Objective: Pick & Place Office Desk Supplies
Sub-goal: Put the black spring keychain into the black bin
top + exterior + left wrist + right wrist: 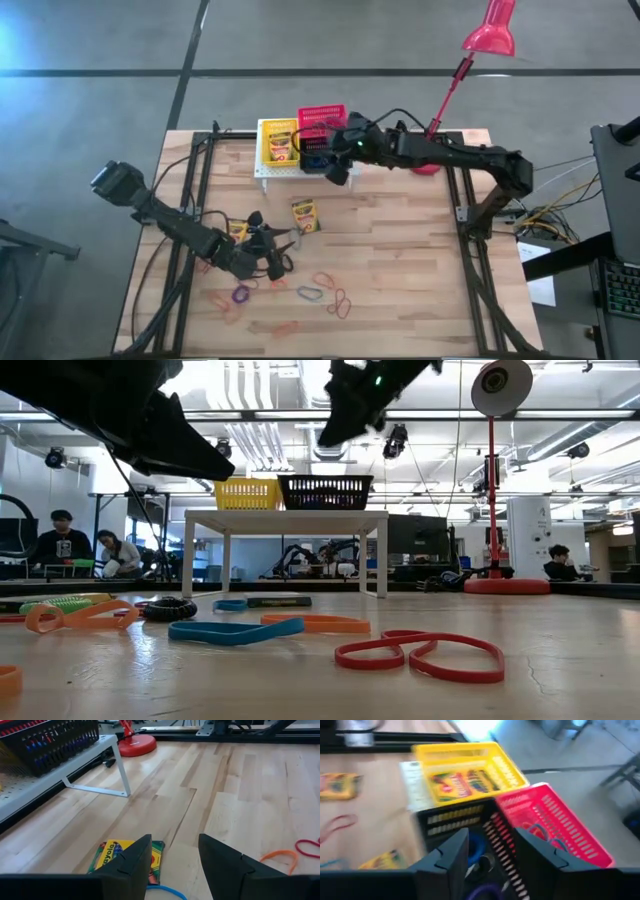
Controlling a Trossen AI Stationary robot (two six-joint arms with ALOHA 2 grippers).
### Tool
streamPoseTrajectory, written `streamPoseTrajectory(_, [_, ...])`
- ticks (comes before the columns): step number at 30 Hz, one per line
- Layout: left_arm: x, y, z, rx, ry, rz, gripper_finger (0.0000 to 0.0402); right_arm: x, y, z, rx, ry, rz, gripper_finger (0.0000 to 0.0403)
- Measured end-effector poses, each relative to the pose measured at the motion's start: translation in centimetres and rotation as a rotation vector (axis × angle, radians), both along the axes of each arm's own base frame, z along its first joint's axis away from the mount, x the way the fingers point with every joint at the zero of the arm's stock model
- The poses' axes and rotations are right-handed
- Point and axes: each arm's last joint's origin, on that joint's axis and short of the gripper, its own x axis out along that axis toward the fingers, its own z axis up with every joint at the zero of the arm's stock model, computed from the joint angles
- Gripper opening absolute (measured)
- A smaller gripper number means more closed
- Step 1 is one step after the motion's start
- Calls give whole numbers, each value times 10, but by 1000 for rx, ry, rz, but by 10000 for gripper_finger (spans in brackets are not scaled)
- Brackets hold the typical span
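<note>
Up top centre of the high view, the right gripper (pixel 337 170) hangs over the black basket (pixel 318 160) on the white stand (pixel 262 172), fingers spread and nothing between them as far as the right wrist view shows. That basket is squeezed between the yellow basket (pixel 279 143), which has a crayon box (pixel 458 783) lying in it, and the red basket (pixel 551 822).

Lower left of the high view, the left gripper (pixel 272 255) hangs well above the tabletop (pixel 420 280), fingers also apart and empty. Another crayon box (pixel 126 856) lies just ahead of its fingers (pixel 131 865), with a blue loop (pixel 165 891) right beside the box. One more box (pixel 304 215) lies beside the left arm, and loose loops are scattered along the bottom: a purple loop (pixel 240 294), a red loop (pixel 341 303), an orange loop (pixel 316 623).

What I'd worry about:
- Left side: the box lies flat, so closing on it could just shove it along the wood, or pinch the blue loop together with it.
- Loops are thin and flat, so fingers may scrape the tabletop and come up empty.
- Right side: baskets are light and packed tight, so a finger clipping a rim could tip one or nudge it off the stand.
</note>
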Motion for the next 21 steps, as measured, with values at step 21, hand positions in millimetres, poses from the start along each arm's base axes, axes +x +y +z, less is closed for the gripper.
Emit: streamPoseTrajectory(21, [0,-5,-5,-231,243,-253,165,-30,162,-132,266,-250,325,118])
